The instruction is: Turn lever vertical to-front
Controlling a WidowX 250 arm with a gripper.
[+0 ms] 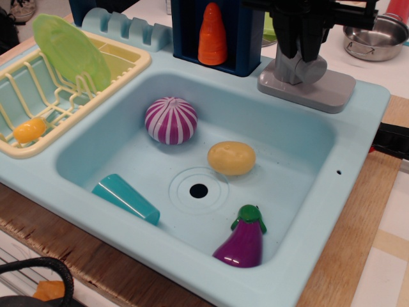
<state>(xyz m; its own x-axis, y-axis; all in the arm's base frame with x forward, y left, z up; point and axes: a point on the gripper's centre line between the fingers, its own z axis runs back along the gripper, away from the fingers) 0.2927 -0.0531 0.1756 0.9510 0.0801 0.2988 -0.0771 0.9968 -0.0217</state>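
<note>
The grey toy faucet stands at the sink's back right corner on its flat base point(329, 89). Its round side hub point(295, 69) shows just under my black gripper point(300, 50). The gripper has come down over the top of the faucet, with its fingers hanging on either side of the upper part. The slim grey lever is hidden behind the fingers, so its angle cannot be read. I cannot tell whether the fingers are pressing on it.
The light blue sink point(358, 134) holds a purple striped onion point(170, 120), a potato point(231, 158), an eggplant point(241, 242) and a teal cup point(126, 198). An orange carrot point(213, 35) stands behind it, a yellow dish rack point(38, 146) with a green plate point(70, 51) is left, and a steel pot point(377, 38) is far right.
</note>
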